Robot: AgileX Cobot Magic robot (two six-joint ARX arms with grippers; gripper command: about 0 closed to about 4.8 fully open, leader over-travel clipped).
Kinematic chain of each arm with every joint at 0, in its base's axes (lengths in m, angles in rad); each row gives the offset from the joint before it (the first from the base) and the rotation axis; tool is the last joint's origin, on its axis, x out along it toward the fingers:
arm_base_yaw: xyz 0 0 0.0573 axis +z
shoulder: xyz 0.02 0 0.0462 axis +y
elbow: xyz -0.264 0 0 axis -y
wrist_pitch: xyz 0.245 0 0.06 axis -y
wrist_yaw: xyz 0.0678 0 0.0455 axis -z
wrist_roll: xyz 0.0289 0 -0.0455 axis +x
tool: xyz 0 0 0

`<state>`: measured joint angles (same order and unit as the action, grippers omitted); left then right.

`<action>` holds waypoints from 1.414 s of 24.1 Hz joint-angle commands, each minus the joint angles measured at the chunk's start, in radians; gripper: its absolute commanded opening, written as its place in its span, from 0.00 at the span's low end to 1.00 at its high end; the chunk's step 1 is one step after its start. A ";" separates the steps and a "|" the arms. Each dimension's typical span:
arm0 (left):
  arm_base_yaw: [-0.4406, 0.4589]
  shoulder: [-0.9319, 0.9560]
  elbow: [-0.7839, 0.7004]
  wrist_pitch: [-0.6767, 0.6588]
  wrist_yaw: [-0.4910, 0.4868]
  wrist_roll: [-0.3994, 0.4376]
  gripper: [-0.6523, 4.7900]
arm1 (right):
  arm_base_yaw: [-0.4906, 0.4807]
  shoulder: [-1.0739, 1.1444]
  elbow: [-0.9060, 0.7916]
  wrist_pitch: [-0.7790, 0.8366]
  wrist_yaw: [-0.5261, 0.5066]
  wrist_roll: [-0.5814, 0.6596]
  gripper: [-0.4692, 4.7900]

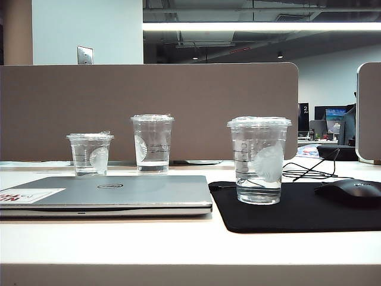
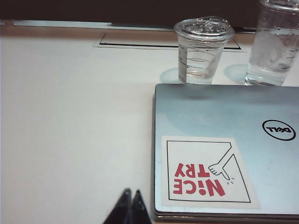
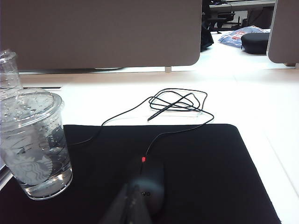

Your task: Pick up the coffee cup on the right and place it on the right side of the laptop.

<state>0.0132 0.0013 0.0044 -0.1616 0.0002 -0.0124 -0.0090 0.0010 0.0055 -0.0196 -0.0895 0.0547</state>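
The coffee cup (image 1: 259,159), clear with a flat lid and a whitish round logo, stands upright on the black mouse mat (image 1: 286,217), just right of the laptop (image 1: 107,193). The right wrist view shows the coffee cup (image 3: 35,149) holding a little water. My right gripper (image 3: 131,185) is shut and empty, blurred, high up in front of the mouse and apart from the cup. The closed silver-grey laptop (image 2: 224,154) carries a white sticker with red letters. My left gripper (image 2: 132,190) is shut and empty, over bare table beside the laptop's edge. Neither gripper appears in the exterior view.
A black mouse (image 1: 351,192) lies on the mat's right part, its thin cable (image 3: 177,105) coiled behind. Beyond the laptop stand a short clear cup (image 1: 90,154) and a taller one (image 1: 152,143). A grey partition (image 1: 149,107) closes the back of the desk.
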 commanded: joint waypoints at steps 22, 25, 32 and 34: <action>0.001 0.000 0.003 -0.003 0.004 0.004 0.11 | 0.002 -0.002 -0.005 0.098 0.053 0.056 0.08; 0.001 0.000 0.003 -0.003 0.004 0.004 0.11 | 0.002 -0.002 -0.005 0.098 0.053 0.056 0.08; 0.001 0.000 0.003 -0.003 0.003 0.004 0.11 | 0.002 -0.002 -0.005 0.098 0.053 0.057 0.08; 0.001 0.000 0.003 -0.003 0.004 0.004 0.11 | 0.002 -0.002 -0.005 0.098 0.053 0.056 0.08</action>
<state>0.0132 0.0013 0.0044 -0.1616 0.0002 -0.0124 -0.0082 0.0013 0.0055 0.0551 -0.0376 0.1085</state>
